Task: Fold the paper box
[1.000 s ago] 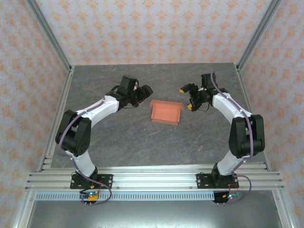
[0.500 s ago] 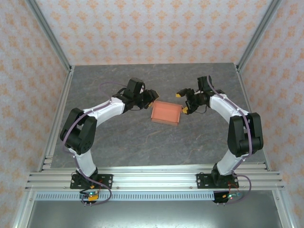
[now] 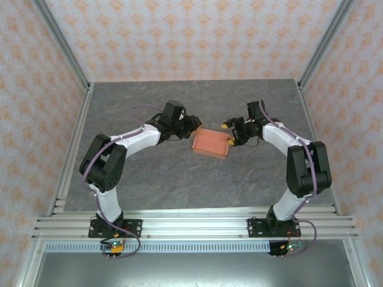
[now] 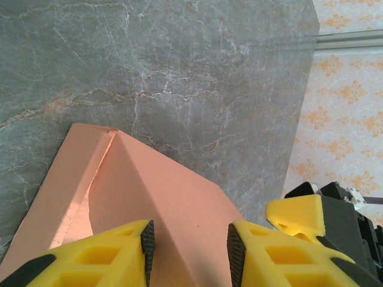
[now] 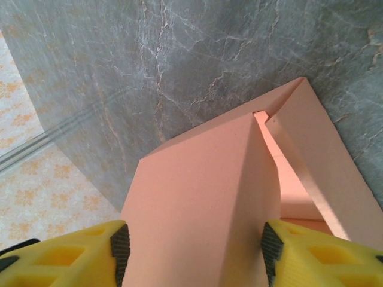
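The salmon-orange paper box point(image 3: 210, 143) lies at the table's middle as a shallow tray with raised walls. My left gripper point(image 3: 194, 127) is at its left end. In the left wrist view the left gripper point(image 4: 190, 251) has a folded wall of the paper box point(image 4: 161, 197) between its pads, which still stand open around it. My right gripper point(image 3: 229, 137) is at the right end. In the right wrist view the right gripper point(image 5: 194, 251) stands wide astride a broad flap of the paper box point(image 5: 203, 179), and the box's inside shows beyond.
The grey marble table point(image 3: 179, 173) has bare room in front of and behind the box. Aluminium frame posts point(image 3: 60, 45) and patterned walls close in the sides and back. The table's far edge point(image 4: 308, 89) lies well past the box.
Both arms have moved inward onto the box's two ends. Both grippers have narrowed around its end walls, and those walls now stand folded up.
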{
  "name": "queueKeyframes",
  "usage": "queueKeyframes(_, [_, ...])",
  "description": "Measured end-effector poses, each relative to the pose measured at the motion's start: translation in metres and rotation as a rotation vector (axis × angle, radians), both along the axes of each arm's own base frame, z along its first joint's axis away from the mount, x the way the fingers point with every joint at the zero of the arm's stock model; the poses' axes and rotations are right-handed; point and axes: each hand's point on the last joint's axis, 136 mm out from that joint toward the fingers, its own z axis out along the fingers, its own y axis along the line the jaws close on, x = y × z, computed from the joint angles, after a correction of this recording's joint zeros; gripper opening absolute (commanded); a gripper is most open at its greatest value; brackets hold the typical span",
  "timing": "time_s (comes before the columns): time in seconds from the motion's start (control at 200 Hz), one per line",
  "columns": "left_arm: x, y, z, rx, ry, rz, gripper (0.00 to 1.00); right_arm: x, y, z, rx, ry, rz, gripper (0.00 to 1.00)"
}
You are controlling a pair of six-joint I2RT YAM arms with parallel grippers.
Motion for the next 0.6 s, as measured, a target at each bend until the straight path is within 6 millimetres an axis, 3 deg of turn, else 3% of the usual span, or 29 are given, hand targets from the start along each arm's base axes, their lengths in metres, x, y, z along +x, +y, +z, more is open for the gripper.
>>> queueKeyframes(0.285, [-0.001,0.000,-0.006,0.023,-0.011,-0.021,0.27,-0.008,-0.003,-0.008,-0.048,0.016,0.025,0.61])
queueKeyframes(0.601, [-0.030,0.006,-0.054,0.119,0.032,-0.100,0.24,-0.028,-0.018,-0.035,-0.151,0.072,0.042,0.65])
